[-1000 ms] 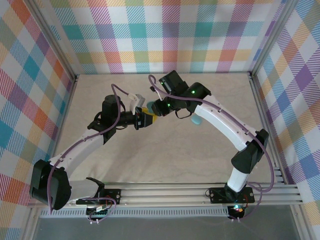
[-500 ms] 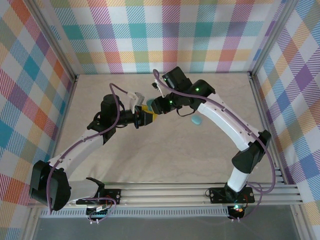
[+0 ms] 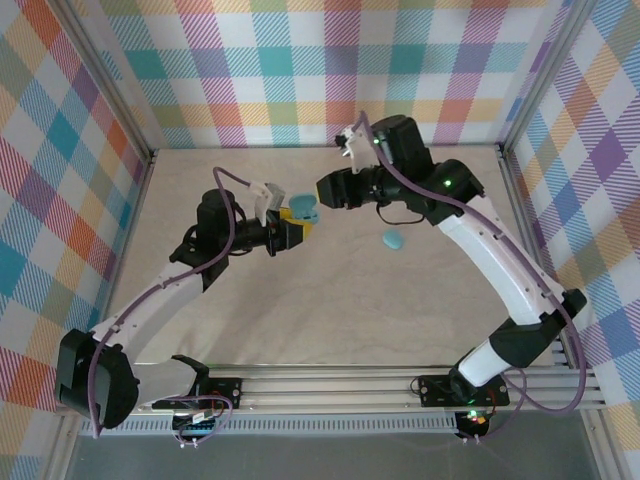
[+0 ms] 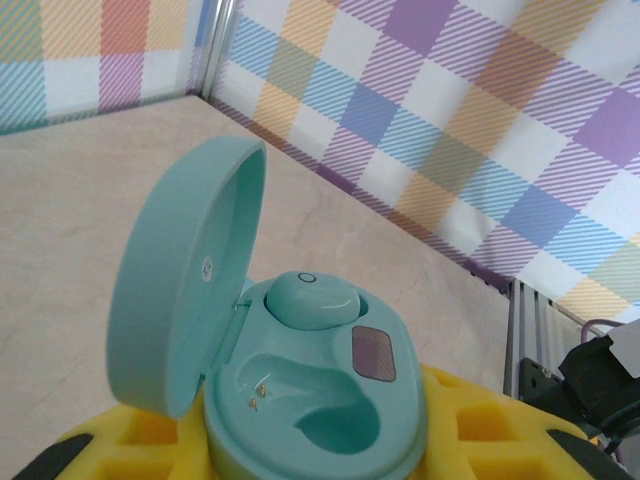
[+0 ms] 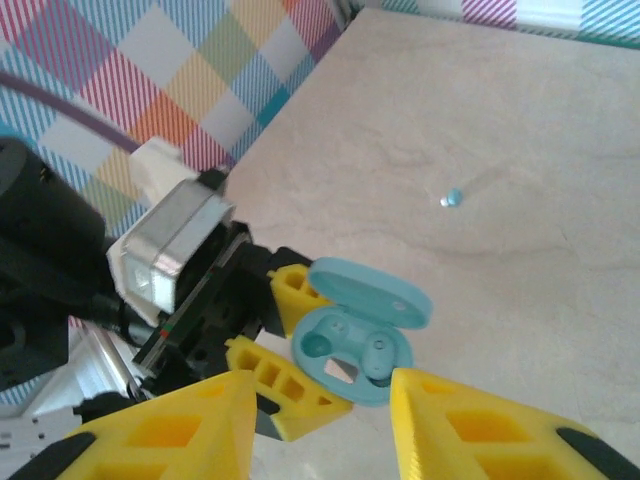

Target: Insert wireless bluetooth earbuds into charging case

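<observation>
Lid point(image 4: 185, 320) raised, the teal charging case point(image 4: 330, 410) sits clamped at its base between the yellow fingers of the left gripper point(image 3: 297, 226), over the far middle of the table point(image 3: 330, 310). One earbud point(image 4: 310, 298) is seated in the socket farther from the left wrist camera. The socket beside it is empty, its small gold contacts showing. The right gripper point(image 3: 328, 188) hovers just beside the case and apart from it, jaws spread with nothing between them. In the right wrist view a loose earbud point(image 5: 452, 198) lies on the bare table beyond the case. A second case point(image 3: 393, 240), closed, rests on the table under the right arm, well apart from both grippers.
</observation>
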`<state>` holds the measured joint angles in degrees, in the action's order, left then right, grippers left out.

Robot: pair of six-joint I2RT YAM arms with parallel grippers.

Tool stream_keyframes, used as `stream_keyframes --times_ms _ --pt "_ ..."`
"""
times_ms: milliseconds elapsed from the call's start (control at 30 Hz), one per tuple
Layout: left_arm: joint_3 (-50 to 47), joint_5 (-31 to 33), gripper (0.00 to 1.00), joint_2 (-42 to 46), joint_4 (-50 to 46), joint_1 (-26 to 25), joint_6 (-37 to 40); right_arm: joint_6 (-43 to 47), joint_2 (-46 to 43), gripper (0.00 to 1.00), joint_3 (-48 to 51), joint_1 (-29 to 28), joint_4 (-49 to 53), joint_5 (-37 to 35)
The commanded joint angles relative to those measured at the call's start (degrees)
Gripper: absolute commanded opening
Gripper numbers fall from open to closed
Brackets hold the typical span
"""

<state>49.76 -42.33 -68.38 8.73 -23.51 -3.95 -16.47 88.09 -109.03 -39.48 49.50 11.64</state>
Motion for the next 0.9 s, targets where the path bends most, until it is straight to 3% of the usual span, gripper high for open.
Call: stream_keyframes --times_ms 0,100,200,400,633,733,867 --pt "2.2 0.1 0.11 1.4 0.0 0.3 -2.1 -5.7 -1.6 0.43 1.5 3.9 -1.7 1.5" --pt "6.1 -0.4 0.11 0.7 -7.0 0.3 0.1 -10.4 -2.5 0.44 3.7 9.4 -1.7 3.6" --pt "6.1 0.1 0.11 1.7 -7.2 0.3 -0.1 -12.2 -2.0 0.43 6.8 13.9 -3.0 6.5" --pt "5.4 3.6 0.11 5.2 -9.6 0.3 0.3 -14.0 3.4 0.39 10.3 15.1 -8.5 8.2" --pt "4.3 7.0 0.11 10.9 -16.7 0.3 1.9 -16.9 15.6 0.37 9.6 10.4 -16.6 6.1" --pt "3.0 8.9 0.11 14.0 -18.6 0.4 2.2 -17.0 24.5 0.38 3.9 7.6 -17.1 4.9" --pt "1.6 10.5 0.11 16.7 -22.0 0.4 2.0 -14.9 36.5 0.38 -6.3 2.2 -17.0 -5.0"
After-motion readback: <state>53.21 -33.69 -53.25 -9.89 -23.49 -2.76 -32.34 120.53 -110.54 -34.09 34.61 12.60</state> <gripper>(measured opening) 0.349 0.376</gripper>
